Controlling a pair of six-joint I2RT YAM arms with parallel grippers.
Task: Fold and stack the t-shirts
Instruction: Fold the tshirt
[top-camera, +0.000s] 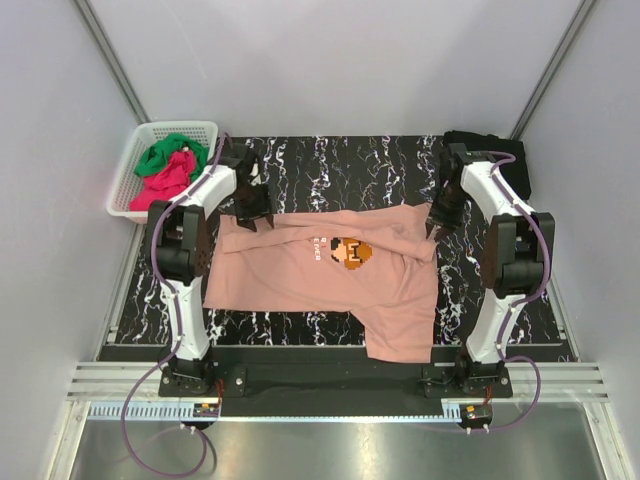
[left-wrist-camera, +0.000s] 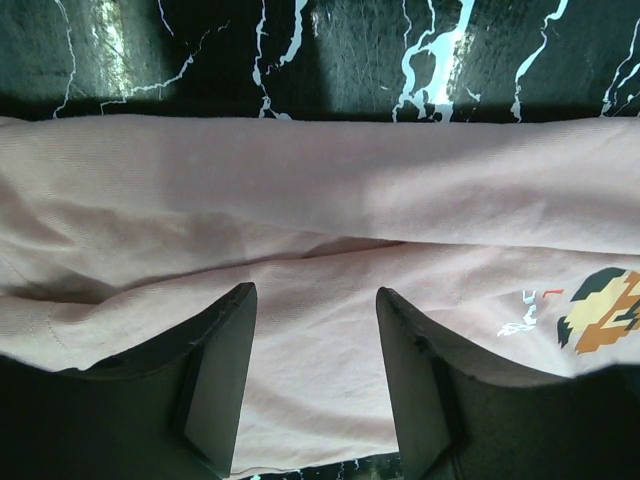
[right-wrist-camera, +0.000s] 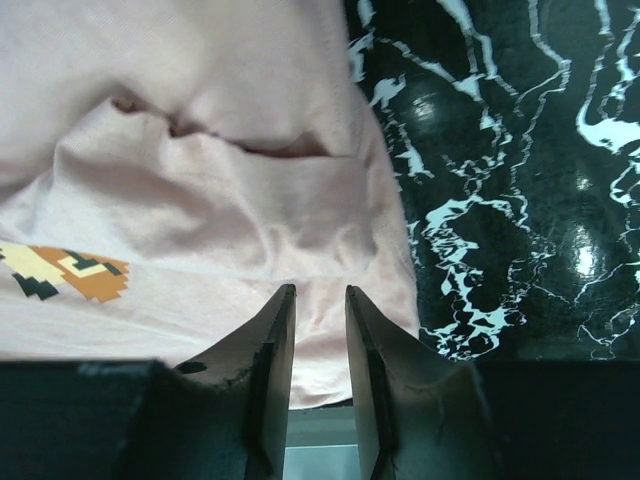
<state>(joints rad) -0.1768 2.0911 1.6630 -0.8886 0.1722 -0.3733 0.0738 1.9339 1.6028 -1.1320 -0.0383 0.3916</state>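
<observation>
Top external view has the salmon-pink t-shirt (top-camera: 330, 285) spread print-up on the marbled table (top-camera: 340, 160), with its far edge doubled over and lying right under both tools. The left gripper (left-wrist-camera: 315, 300) hovers with its jaws wide and nothing between them, the cloth flat just below its fingertips. The right gripper (right-wrist-camera: 320, 295) has its jaws only narrowly parted above a bunched corner, and no cloth shows pinched there. The tee looks light and limp, so it will likely sag and drag rather than keep a shape. I judge the best hold to be a pinch through the doubled edge beneath each tool. Outward of the left gripper sits a basket (top-camera: 125, 195) holding a green tee (top-camera: 172, 152) and a magenta-red tee (top-camera: 172, 180); a black tee (top-camera: 485, 145) lies just beyond the right gripper.
</observation>
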